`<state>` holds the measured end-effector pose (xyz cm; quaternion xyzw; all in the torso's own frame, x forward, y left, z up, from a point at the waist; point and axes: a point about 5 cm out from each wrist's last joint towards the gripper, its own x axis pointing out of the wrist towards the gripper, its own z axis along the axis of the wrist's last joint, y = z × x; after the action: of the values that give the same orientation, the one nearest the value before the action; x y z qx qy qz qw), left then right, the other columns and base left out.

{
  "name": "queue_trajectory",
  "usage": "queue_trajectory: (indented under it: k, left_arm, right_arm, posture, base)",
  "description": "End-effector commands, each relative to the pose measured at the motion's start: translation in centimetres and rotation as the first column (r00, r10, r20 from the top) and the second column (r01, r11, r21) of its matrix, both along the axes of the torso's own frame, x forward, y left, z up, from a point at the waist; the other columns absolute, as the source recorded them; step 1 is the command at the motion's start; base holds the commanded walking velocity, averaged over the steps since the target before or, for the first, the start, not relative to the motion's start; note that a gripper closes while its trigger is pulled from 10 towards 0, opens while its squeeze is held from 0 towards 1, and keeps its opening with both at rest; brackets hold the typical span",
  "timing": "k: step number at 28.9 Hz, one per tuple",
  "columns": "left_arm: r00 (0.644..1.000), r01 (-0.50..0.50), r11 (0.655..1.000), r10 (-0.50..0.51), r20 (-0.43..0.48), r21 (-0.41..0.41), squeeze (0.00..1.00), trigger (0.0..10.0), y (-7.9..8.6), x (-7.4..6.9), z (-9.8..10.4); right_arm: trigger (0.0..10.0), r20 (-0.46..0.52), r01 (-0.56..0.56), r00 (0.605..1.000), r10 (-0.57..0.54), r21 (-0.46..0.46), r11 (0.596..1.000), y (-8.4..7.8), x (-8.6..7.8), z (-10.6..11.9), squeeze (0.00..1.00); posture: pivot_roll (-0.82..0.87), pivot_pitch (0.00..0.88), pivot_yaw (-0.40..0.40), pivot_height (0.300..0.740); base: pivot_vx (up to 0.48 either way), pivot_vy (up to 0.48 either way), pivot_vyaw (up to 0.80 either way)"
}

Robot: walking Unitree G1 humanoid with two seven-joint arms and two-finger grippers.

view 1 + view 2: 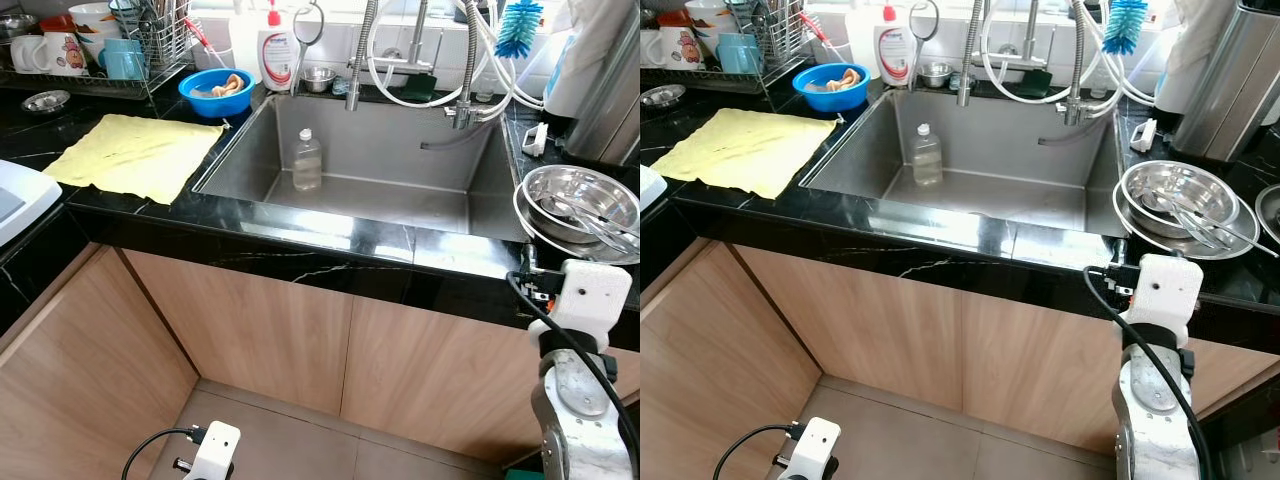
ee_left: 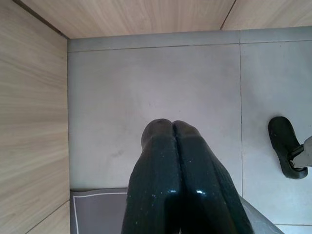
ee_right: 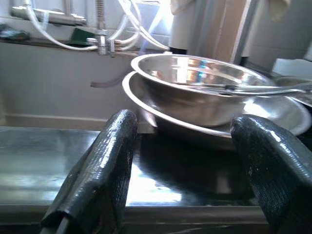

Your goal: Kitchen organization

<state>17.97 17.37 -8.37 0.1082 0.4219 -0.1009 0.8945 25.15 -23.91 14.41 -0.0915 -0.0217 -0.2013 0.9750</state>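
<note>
A: Where do the steel bowls sit against the right gripper (image 3: 183, 165)?

B: In the right wrist view its jaws stand wide apart with nothing between them, low at the front edge of the black counter (image 3: 161, 180). Just beyond the gap, toward the frame's centre, are two nested steel bowls (image 3: 204, 97), the smaller inside the larger, with utensils lying across the top one. The jaws are near them but not touching.

A: And the other arm?

B: The left gripper (image 2: 170, 131) hangs low, jaws pressed together on nothing, above a grey tiled floor (image 2: 146, 87). That view also shows the corner of a grey mat and a dark shoe at the right edge.

A: What do the head views add?

B: The stack at the right edge of the frame (image 1: 580, 205), beside the sink (image 1: 385, 195). One clear bottle (image 1: 307, 160) stands upright in the basin. At left centre lies one yellow cloth (image 1: 135, 155); behind it one blue bowl (image 1: 215, 92), then one white soap bottle with a red cap (image 1: 275, 45). Upper left holds a dish rack (image 1: 150, 45) with mugs; I can't count them surely. One blue brush (image 1: 518, 28) hangs at upper right.
</note>
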Motion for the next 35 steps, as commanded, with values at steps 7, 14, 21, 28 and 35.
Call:
queue_trajectory:
  k: [7,14,21,28,35]
  left_arm:
    - [1.0,0.013,1.0,-0.012,-0.021,0.007,0.0,10.0,0.1,-0.3,-0.2]
    - [1.0,0.011,1.0,-0.011,-0.023,0.009,0.0,10.0,0.1,-0.4,-0.2]
    - [1.0,0.012,1.0,-0.012,-0.026,0.01,0.0,10.0,0.2,-0.4,-0.2]
    - [0.999,0.011,1.0,-0.011,-0.031,0.013,0.0,10.0,0.3,-0.4,-0.2]
    - [0.999,0.012,1.0,-0.011,-0.03,0.013,0.0,10.0,0.3,-0.3,-0.2]
  right_arm:
    - [10.0,-0.006,0.087,0.996,-0.087,0.043,0.995,-1.1,0.5,0.0,0.0]
    - [10.0,0.02,0.014,1.0,-0.014,0.0,1.0,0.1,1.3,0.6,0.0]
    - [10.0,0.028,-0.009,1.0,0.009,-0.014,1.0,0.9,1.5,0.8,0.0]
    - [10.0,-0.035,0.096,0.995,-0.095,0.024,0.995,-0.2,1.0,-0.4,0.0]
    - [10.0,-0.005,0.114,0.993,-0.114,0.016,0.993,-0.5,1.2,0.3,0.0]
  posture:
    - [-0.3,0.0,0.018,0.731]
    - [-0.3,0.0,0.02,0.731]
    - [-0.29,0.0,0.022,0.731]
    - [-0.29,0.0,0.025,0.731]
    - [-0.29,0.0,0.026,0.731]
  base:
    - [0.0,0.0,0.0]
    - [0.0,0.0,0.0]
    - [0.0,0.0,0.0]
    - [0.0,0.0,0.0]
    - [0.0,0.0,0.0]
